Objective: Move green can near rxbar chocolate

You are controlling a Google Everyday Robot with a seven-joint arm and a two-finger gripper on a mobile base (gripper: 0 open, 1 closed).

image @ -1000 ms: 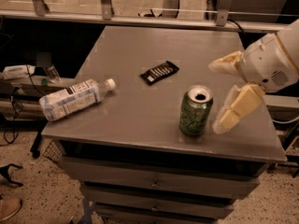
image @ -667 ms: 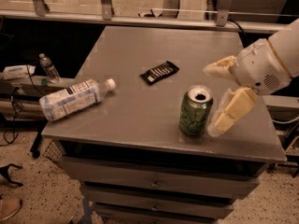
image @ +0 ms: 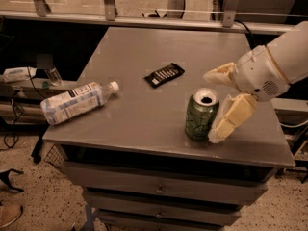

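The green can stands upright near the front right of the grey cabinet top; its silver top shows a pull-tab hole. The rxbar chocolate, a flat black wrapper with white lettering, lies a short way behind and left of the can. My gripper comes in from the right and is open. One pale finger is at the can's right front side, the other finger is behind and right of the can. The can stands partly between them.
A white-labelled plastic bottle lies on its side at the cabinet's front left edge. Drawers are below the top. A shelf with clutter is to the left, and a railing runs behind.
My gripper has moved left toward the can, and its front finger is now close beside the can. The can, bar and bottle have not moved.
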